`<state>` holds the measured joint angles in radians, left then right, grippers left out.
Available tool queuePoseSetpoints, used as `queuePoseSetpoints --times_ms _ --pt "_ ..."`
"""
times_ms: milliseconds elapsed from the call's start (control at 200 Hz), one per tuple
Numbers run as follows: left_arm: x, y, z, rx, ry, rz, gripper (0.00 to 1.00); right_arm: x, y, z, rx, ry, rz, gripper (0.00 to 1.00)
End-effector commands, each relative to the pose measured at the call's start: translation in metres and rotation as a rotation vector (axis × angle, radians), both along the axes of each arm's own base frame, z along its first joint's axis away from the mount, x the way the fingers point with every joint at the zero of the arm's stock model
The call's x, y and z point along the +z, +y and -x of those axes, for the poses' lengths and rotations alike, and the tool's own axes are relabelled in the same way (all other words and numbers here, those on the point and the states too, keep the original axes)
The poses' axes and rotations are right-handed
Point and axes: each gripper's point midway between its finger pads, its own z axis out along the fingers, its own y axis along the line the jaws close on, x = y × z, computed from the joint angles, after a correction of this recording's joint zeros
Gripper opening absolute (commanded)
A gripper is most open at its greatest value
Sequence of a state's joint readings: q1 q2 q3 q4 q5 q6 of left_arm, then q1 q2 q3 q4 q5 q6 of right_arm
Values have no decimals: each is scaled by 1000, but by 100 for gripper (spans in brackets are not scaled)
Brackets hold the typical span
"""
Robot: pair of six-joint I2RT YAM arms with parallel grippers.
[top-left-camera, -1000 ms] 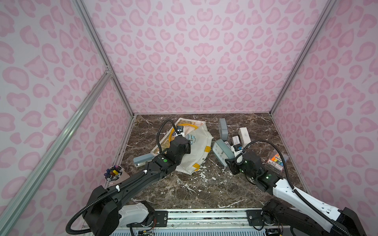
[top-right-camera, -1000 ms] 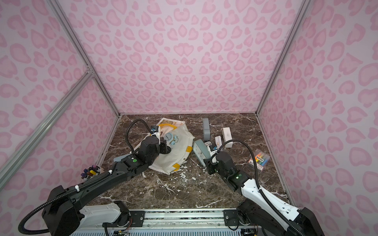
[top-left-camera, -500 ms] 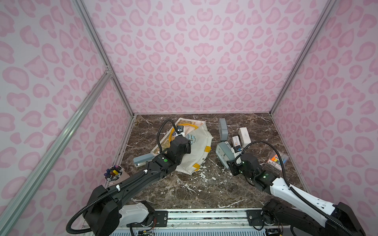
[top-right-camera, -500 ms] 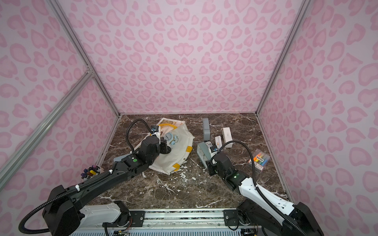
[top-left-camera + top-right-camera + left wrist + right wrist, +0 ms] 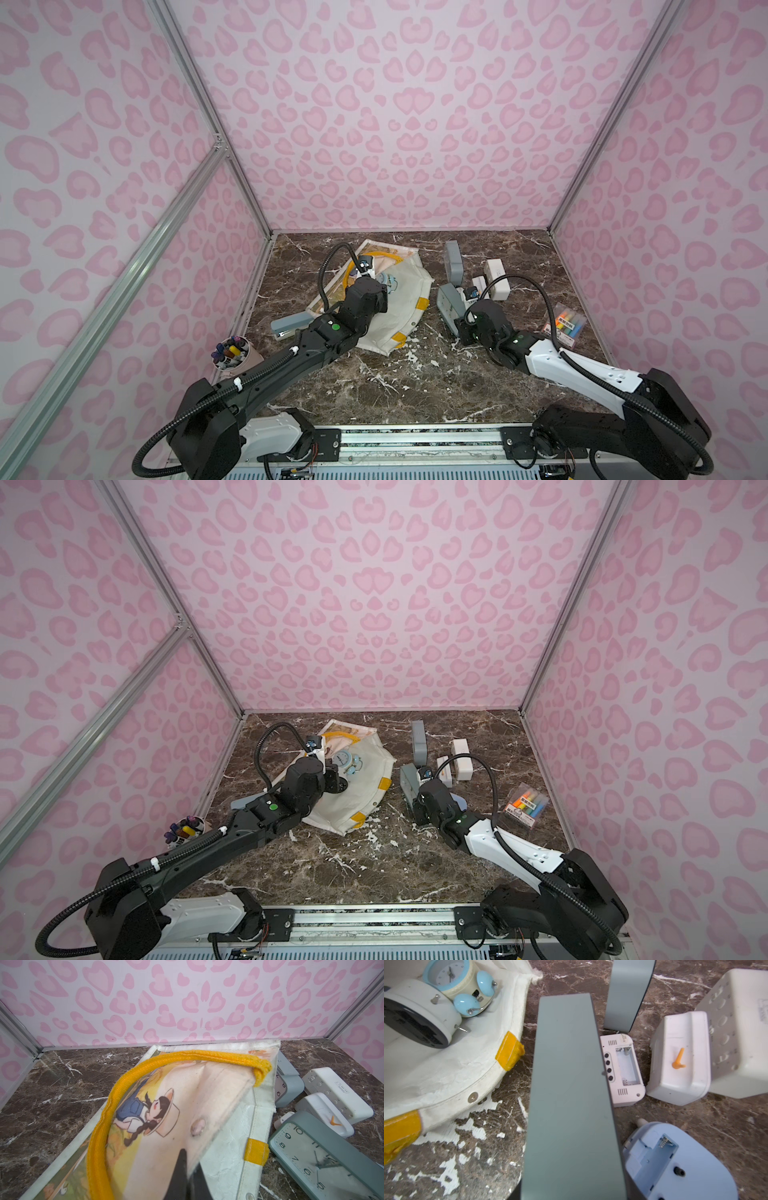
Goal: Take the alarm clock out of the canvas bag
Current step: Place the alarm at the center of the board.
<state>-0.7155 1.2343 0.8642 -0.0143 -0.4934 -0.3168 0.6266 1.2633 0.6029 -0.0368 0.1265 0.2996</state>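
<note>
Looking down in both top views, we see the bag (image 5: 409,299) lying on the table (image 5: 415,382), left of the middle, with its mouth turned toward the right arm. Our left hand (image 5: 190,1172) is clenched on the edge of the bag's printed side, which stands raised above the white lining, and a yellow handle (image 5: 99,1126) lies across it. Inside the open mouth lie a bell clock (image 5: 454,985) and a round clock (image 5: 415,1022), touching each other. Our right hand (image 5: 458,330) grasps the grey clock (image 5: 449,303) at its near end. This clock is outside the bag, just beside the rim, and is tilted up on edge. Beyond it lie a second grey clock (image 5: 453,259), white clocks (image 5: 496,278) and a pale blue clock (image 5: 675,1163). A stapler (image 5: 291,324) lies beside the left arm, and a marker pack (image 5: 565,324) lies near the right wall.
</note>
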Motion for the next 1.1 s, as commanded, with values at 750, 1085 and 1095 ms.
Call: queuePoseSetpoints --times_ms 750,1085,1095 --pt "-3 14 7 35 -4 -25 3 -9 26 -78 -190 -57 19 26" --pt "-3 16 8 36 -2 -36 3 -14 32 -105 -199 -63 59 29" --pt "-3 16 8 36 -3 -35 3 -14 33 -105 -198 -64 59 29"
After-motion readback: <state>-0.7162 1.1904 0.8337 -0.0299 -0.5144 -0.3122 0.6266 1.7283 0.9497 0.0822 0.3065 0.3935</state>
